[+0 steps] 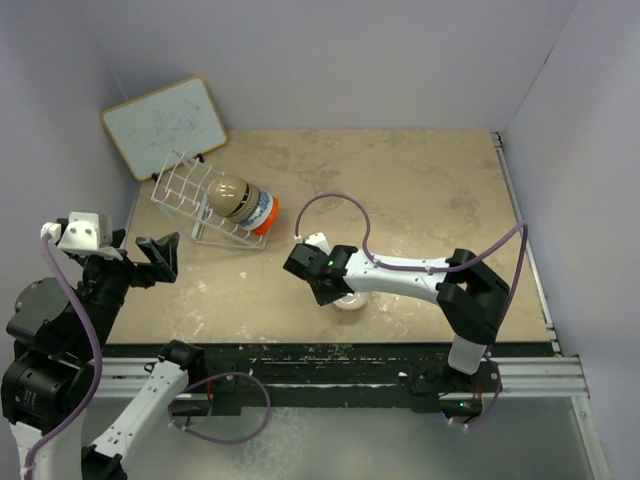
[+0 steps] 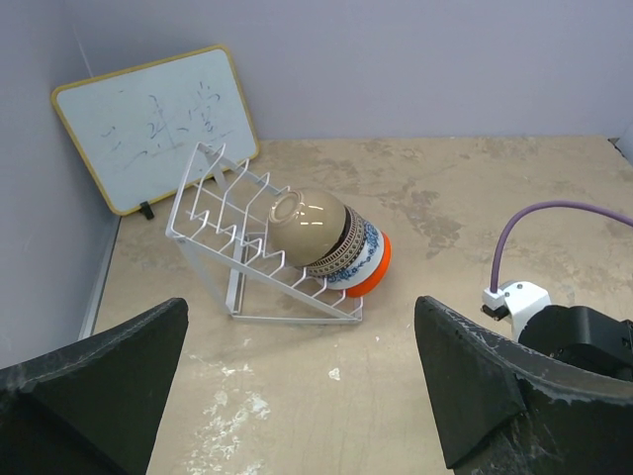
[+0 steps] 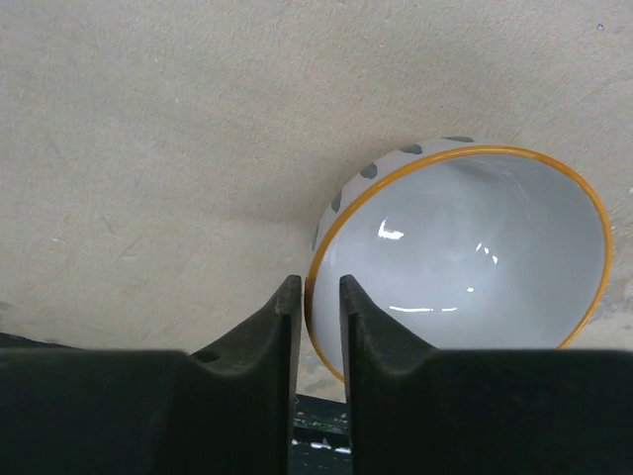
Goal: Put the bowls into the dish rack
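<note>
Mottled beige table (image 1: 430,180) under lavender walls, and we go from the near edge outward. Nearest, off the near-left side of the dish rack (image 2: 213,198), the left gripper (image 1: 158,256) hangs above the table with its jaws spread wide and nothing between them. Further in, well off to the near-right of the rack, the right gripper (image 3: 318,289) is down on the white bowl (image 3: 465,257), which sits upright on the table. Its jaws are nearly together, one finger outside the wall and one inside, pinching the orange-trimmed rim. That's the step in hand, I'd say: get this bowl up and across. A rim pinch on glazed ware looks slippery, so squeeze firmly, lift straight up before swinging, then tip the bowl onto its side to match the others. On the sloping rack itself four bowls lie on their sides, nested at its lower end: tan bowl, brown-patterned bowl, blue-and-white bowl (image 2: 358,252), orange bowl (image 2: 383,265) outermost. Free prongs show only up-slope of the tan bowl, so come in over the stack, not through it. A purple cable (image 1: 335,196) arches on the rack's side of the right gripper and could snag. Behind the rack, a whiteboard (image 2: 158,124) leans on the wall
</note>
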Motion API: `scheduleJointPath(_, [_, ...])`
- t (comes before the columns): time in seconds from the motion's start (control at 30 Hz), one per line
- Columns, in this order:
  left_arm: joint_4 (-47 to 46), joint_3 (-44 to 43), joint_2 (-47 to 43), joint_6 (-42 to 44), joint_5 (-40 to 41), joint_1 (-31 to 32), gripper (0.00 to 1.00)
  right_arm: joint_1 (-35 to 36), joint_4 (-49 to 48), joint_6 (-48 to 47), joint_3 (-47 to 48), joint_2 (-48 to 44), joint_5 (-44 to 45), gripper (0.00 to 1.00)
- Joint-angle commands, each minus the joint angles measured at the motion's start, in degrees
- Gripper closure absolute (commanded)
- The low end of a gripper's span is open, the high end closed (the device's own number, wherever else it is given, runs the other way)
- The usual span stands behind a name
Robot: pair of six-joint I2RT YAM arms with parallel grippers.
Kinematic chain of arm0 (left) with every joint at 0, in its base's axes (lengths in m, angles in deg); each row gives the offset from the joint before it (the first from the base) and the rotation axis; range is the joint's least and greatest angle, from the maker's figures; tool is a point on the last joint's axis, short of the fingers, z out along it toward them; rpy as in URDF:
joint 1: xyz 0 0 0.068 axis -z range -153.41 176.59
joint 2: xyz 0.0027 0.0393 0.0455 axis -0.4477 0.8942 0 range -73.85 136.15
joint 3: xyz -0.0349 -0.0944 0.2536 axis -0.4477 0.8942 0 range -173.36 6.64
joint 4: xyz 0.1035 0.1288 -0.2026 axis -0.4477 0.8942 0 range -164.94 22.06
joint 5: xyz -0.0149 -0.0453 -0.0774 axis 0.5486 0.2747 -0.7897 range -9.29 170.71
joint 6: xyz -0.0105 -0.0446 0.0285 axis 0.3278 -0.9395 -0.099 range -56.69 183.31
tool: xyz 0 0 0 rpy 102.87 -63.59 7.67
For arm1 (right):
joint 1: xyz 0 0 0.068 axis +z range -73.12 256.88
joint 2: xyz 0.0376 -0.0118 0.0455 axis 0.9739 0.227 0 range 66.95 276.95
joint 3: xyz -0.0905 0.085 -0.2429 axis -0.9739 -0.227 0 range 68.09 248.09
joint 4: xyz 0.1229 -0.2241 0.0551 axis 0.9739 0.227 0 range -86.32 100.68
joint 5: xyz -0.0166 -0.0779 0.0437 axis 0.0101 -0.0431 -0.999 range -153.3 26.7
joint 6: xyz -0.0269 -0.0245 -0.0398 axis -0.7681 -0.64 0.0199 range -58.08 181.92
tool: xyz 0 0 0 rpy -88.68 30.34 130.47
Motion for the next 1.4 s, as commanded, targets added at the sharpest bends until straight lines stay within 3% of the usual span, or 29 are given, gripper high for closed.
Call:
scheduleJointPath(0.0, [-1.5, 0.6, -0.5, -0.3, 0.9, 0.3, 0.01, 0.2, 0.9, -0.5, 2.0, 0.1, 2.8, 0.81])
scheduleJointPath(0.3, [-1.3, 0.7, -1.0, -0.5, 0.9, 0.4, 0.01, 0.1, 0.7, -0.2, 2.0, 1.1, 4.5, 0.88])
scheduleJointPath(0.4, [-1.2, 0.6, -1.0, -0.5, 0.9, 0.3, 0.01, 0.2, 1.4, -0.3, 3.3, 0.7, 5.3, 1.0])
scheduleJointPath(0.6, [-1.1, -0.3, -1.0, -0.2, 1.0, 0.3, 0.01, 0.1, -5.8, -2.6, 6.3, -6.9, -0.6, 1.0])
scheduleJointPath(0.8, [-0.4, -2.5, -0.2, 0.4, 0.9, 0.3, 0.01, -2.8, -29.2, -5.4, 4.6, -15.9, -15.2, 1.0])
scheduleJointPath(0.97, [0.6, -5.1, 0.7, 1.0, 1.2, 0.4, 0.01, -8.5, -50.6, -1.5, 4.0, -17.4, -31.2, 1.0])
scheduleJointPath(1.2, [1.5, -8.0, 1.8, 1.2, 1.4, 0.3, 0.01, -13.2, -77.0, 9.6, 11.1, -7.6, -47.3, 1.0])
scheduleJointPath(1.37, [2.1, -9.3, 2.3, 1.6, 2.1, 0.3, 0.01, -15.1, -97.5, 24.8, 16.8, 2.0, -52.5, 1.0])
